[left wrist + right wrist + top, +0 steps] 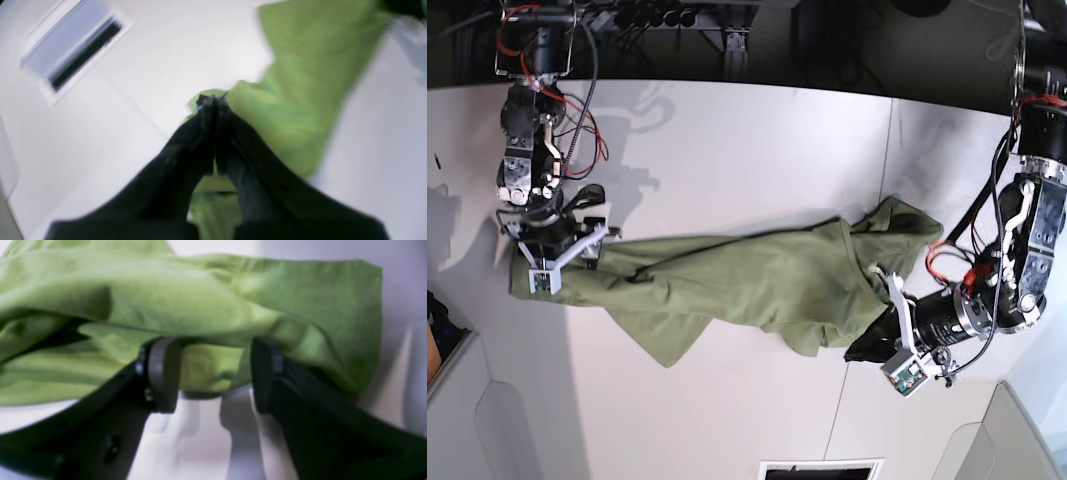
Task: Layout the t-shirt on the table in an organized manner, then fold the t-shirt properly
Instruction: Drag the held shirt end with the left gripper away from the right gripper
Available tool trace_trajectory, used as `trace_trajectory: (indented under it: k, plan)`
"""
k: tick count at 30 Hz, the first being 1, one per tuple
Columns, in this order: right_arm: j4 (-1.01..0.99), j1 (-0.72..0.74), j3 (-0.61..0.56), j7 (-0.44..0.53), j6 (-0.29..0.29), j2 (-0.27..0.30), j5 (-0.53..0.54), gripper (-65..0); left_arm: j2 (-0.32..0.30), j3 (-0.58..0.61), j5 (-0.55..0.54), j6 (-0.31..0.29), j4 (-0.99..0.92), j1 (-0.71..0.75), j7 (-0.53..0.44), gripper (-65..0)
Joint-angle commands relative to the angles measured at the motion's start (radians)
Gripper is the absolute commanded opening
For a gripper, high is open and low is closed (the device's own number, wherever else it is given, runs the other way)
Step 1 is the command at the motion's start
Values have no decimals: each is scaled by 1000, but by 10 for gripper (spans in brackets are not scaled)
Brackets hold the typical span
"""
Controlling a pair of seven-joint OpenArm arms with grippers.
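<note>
The green t-shirt (727, 285) lies stretched in a rumpled band across the white table (727, 150). My left gripper (869, 347) is at the shirt's right end. In the left wrist view its black fingers (213, 100) are pressed together, with the t-shirt (300, 83) behind the empty tips and showing in the gap lower down. My right gripper (562, 255) is at the shirt's left end. The right wrist view shows this gripper (213, 353) open, with a bunched fold of the t-shirt (206, 366) between the spread fingers, just above the table (200, 440).
A thin dark seam (882, 200) crosses the table near the shirt's right end. A rectangular slot (822, 468) is set in the tabletop at the near edge, and the slot (76, 50) also shows in the left wrist view. Cables and dark frame parts (657, 20) line the far edge.
</note>
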Motion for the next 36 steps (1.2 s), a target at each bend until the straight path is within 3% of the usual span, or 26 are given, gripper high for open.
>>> trace_trajectory:
  k: [1, 4, 6, 10, 11, 12, 16, 20, 27, 29, 32, 33, 36]
  plan:
    - [16, 21, 3, 21, -3, 10, 2, -316, -21, -7, -3, -6, 40, 3, -4, -650]
    - [16, 18, 4, 12, -3, 11, 1, -316, -26, -7, 75, -3, 30, 29, -48, -650]
    - [16, 13, 4, 11, -3, 13, 1, -316, -21, -7, 129, 65, -24, 28, -123, -629]
    - [16, 2, 3, 12, -3, 12, 6, -316, 5, -7, 215, 202, -207, -3, -239, -294]
    - [16, 2, 3, 12, -3, 12, 7, -316, 16, -7, 214, 233, -267, -17, -248, -240]
    - [16, 0, 3, 12, -3, 12, 8, -316, 28, -7, 214, 249, -328, -34, -253, -225]
    - [16, -1, 3, 12, -3, 13, 9, -316, 85, -7, 155, 241, -568, -95, -251, -225]
    - [16, -1, 3, 12, -3, 13, 9, -316, 141, -7, 39, 170, -739, -143, -219, -225]
    - [16, -1, 3, 11, -3, 13, 9, -316, 183, -12, -122, 38, -775, -171, -82, -241]
    - [16, -1, 3, 11, -3, 13, 9, -316, 188, -12, -137, -6, -774, -171, -59, -338]
    - [16, -1, 3, 11, -3, 13, 9, -316, 189, -12, -159, -6, -761, -172, -49, -621]
    - [16, -1, 3, 11, -3, 13, 9, -316, 188, -12, -172, -6, -750, -174, -49, -650]
    - [16, -1, 3, 11, -3, 13, 9, -316, 185, -37, -184, -6, -690, -174, -48, -650]
